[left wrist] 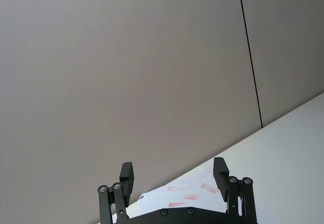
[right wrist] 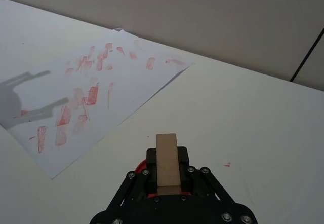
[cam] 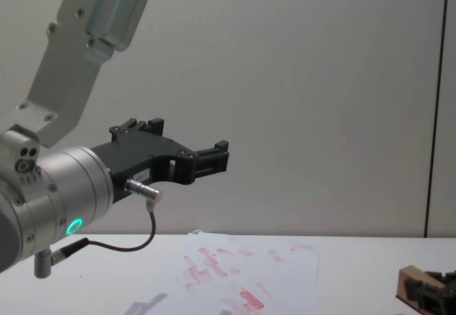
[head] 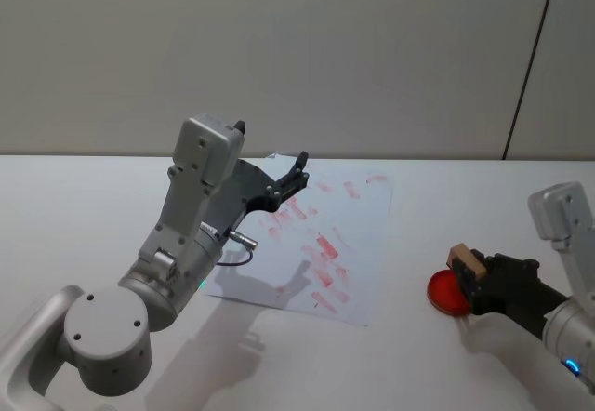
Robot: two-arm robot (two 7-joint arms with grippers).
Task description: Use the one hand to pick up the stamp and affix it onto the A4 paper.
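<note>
**A:** Where's my stamp (right wrist: 166,159) now?

**B:** Clamped in my right gripper (right wrist: 167,181), standing upright between the fingers, right over the red ink pad (head: 448,293), well to the right of the A4 paper (head: 358,244).

**A:** How would you carry on?

**B:** I'd lift straight, travel left to the paper, pick a bare patch and press down flat. The left gripper (head: 293,177) hangs above the paper, fingers spread, holding nothing.

**A:** Anything in the pad?

**B:** Just red ink, I judge.
</note>
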